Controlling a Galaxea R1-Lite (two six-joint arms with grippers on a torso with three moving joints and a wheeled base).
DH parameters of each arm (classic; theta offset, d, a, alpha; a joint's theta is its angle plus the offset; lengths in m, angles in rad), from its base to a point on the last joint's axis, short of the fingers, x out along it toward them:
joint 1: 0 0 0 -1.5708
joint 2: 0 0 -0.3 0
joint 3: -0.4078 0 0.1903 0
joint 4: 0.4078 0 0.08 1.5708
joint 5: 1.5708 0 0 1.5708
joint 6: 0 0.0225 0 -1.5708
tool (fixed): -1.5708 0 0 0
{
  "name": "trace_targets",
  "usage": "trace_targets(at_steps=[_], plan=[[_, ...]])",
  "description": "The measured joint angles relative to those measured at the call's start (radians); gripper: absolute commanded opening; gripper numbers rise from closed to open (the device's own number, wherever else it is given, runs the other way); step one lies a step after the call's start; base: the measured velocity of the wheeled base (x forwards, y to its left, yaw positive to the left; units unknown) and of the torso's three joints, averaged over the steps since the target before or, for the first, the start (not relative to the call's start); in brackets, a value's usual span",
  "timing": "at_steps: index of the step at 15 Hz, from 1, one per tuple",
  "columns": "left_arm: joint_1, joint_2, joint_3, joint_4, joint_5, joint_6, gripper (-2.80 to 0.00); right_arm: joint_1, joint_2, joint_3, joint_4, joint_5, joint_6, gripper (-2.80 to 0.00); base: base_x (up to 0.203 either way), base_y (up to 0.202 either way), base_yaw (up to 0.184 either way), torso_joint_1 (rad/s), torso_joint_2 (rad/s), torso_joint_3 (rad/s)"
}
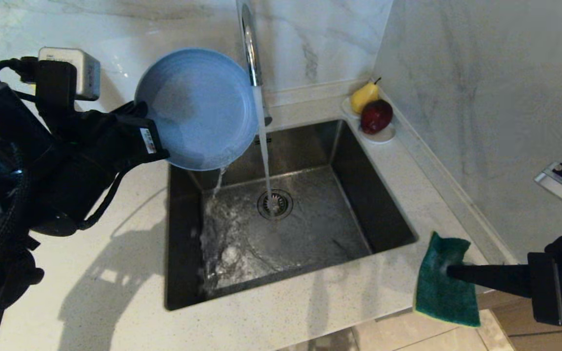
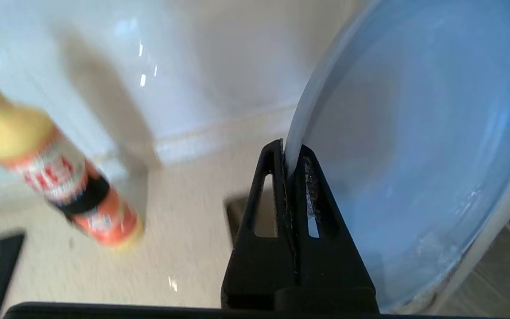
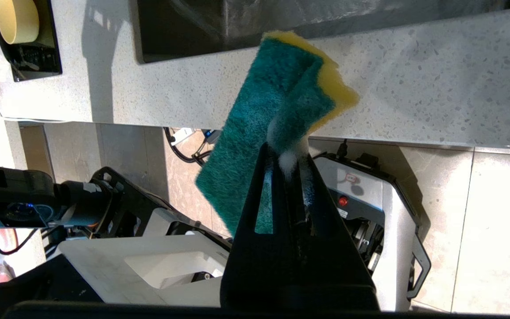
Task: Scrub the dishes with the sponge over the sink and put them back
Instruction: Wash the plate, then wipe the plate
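The grey-blue plate (image 1: 198,107) is tipped up on edge over the back left corner of the sink (image 1: 373,204), and water runs off its lower rim into the basin. My left gripper (image 1: 142,114) is shut on the plate's left rim; in the left wrist view the rim of the plate (image 2: 414,133) is pinched in the left gripper (image 2: 287,148). My right gripper (image 1: 449,270) hangs past the counter's front right corner, shut on the sponge (image 1: 444,280), green side up. The right wrist view shows the sponge (image 3: 272,110), folded, in the right gripper (image 3: 287,153). A yellow bowl (image 3: 16,20) rests on a dark panel (image 3: 29,57).
The chrome tap (image 1: 250,44) is running, its stream falling on the drain strainer (image 1: 274,204). A white fruit dish (image 1: 383,136) with a pear (image 1: 364,95) and a red apple (image 1: 376,116) sits at the sink's back right corner. An orange and yellow bottle (image 2: 60,177) stands left of the sink.
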Motion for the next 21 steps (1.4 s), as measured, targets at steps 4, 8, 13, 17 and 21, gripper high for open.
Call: trace_targets(at_steps=[4,8,13,17,21], plan=[[0.0,-0.022,0.091,-0.131,-0.075,0.072,-2.8,0.0,0.006,-0.003,0.001,-0.001,-0.001,-2.8,0.0,0.0,0.0,0.0,0.0,0.0],[0.003,-0.044,0.133,-0.118,-0.084,0.049,-2.8,0.001,0.009,-0.023,-0.002,-0.001,-0.003,-2.8,0.0,0.0,0.0,0.0,0.0,0.0],[0.03,-0.186,0.105,0.338,-0.189,-0.198,-2.8,0.005,0.031,-0.136,-0.005,0.0,-0.013,-2.8,0.0,0.0,0.0,0.0,0.0,0.0],[0.036,-0.298,0.049,0.671,-0.358,-0.441,-2.8,0.034,0.097,-0.227,-0.013,-0.002,-0.09,-2.8,0.0,0.0,0.0,0.0,0.0,0.0],[0.033,-0.336,0.076,0.672,-0.404,-0.453,-2.8,0.086,0.208,-0.361,-0.016,-0.014,-0.166,-2.8,0.0,0.0,0.0,0.0,0.0,0.0]])
